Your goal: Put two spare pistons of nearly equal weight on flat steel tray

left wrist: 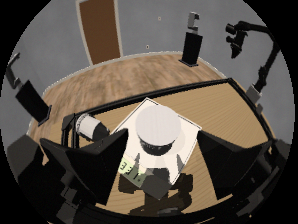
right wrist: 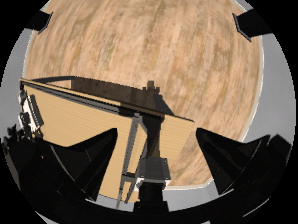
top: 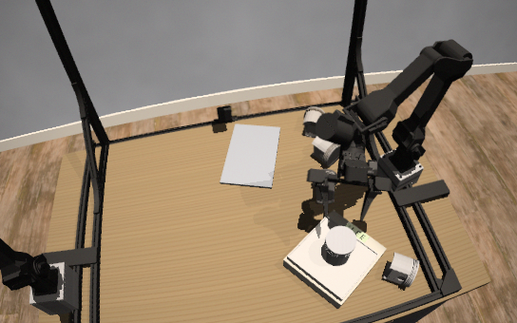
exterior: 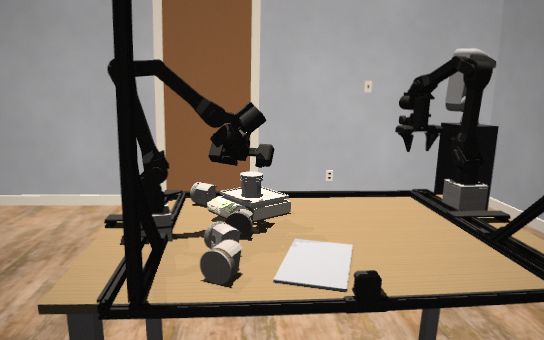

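One piston [top: 340, 239] [exterior: 251, 184] [left wrist: 158, 125] stands upright on the scale [top: 311, 266] [exterior: 272, 207] [left wrist: 145, 107] in the top view, presumably for weighing, while the steel tray [top: 252, 156] [exterior: 315, 265] lies flat and bare, well apart. From outside, the left gripper [top: 346, 216] [exterior: 242, 159] [left wrist: 164, 133] is above the piston, likely so its weight reads true; the left wrist view shows those fingers spread and empty, the display [left wrist: 129, 170] facing them. Through the right wrist camera, the right gripper [exterior: 419, 149] [right wrist: 158, 132] is open and idle.

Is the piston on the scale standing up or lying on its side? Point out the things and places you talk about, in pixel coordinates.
Upright: the piston [top: 340, 239] [exterior: 251, 185] [left wrist: 158, 127] shows its flat round top facing up, its side rising from the scale [top: 309, 263] [exterior: 272, 209].
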Robot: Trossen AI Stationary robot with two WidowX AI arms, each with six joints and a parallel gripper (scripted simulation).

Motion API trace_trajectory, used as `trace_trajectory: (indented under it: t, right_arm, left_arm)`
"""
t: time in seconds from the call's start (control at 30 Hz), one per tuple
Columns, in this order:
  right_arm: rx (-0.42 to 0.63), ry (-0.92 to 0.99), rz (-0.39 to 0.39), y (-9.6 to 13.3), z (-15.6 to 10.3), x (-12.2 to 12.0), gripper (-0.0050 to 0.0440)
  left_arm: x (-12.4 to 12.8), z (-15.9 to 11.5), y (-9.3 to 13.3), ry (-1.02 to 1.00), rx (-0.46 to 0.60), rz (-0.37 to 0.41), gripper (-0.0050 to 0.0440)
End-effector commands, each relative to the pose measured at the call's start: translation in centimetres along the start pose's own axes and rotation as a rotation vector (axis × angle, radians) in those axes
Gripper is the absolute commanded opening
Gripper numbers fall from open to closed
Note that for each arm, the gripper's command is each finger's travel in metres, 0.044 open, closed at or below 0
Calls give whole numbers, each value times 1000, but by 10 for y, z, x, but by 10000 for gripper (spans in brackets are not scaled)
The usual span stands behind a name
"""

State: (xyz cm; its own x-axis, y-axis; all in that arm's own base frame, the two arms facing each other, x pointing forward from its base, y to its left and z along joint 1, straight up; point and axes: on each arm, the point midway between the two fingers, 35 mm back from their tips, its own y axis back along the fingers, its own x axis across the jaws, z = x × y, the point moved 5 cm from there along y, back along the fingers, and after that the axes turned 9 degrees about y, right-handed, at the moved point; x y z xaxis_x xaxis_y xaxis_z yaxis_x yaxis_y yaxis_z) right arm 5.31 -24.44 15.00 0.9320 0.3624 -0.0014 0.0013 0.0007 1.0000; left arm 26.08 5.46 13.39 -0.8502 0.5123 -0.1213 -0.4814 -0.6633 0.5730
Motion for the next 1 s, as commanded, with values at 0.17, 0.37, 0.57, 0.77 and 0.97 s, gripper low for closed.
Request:
trace_trajectory:
  t: [0.17, 0.37, 0.57, 0.77, 0.97]
  right_arm:
    - [0, 1, 1, 0, 0, 0, 440]
    - [0, 1, 1, 0, 0, 0, 440]
    - [0, 1, 1, 0, 0, 0, 440]
    - [0, 1, 1, 0, 0, 0, 440]
    - [0, 1, 1, 0, 0, 0, 440]
  left_arm:
    - [-5, 21, 14, 12, -8, -5, 378]
    - [-4, 28, 13, -72, 127, -28, 378]
    - [-3, 32, 13, -127, 216, -43, 378]
    - [-3, 39, 11, -211, 351, -66, 378]
    - [-4, 45, 8, -294, 486, -90, 378]
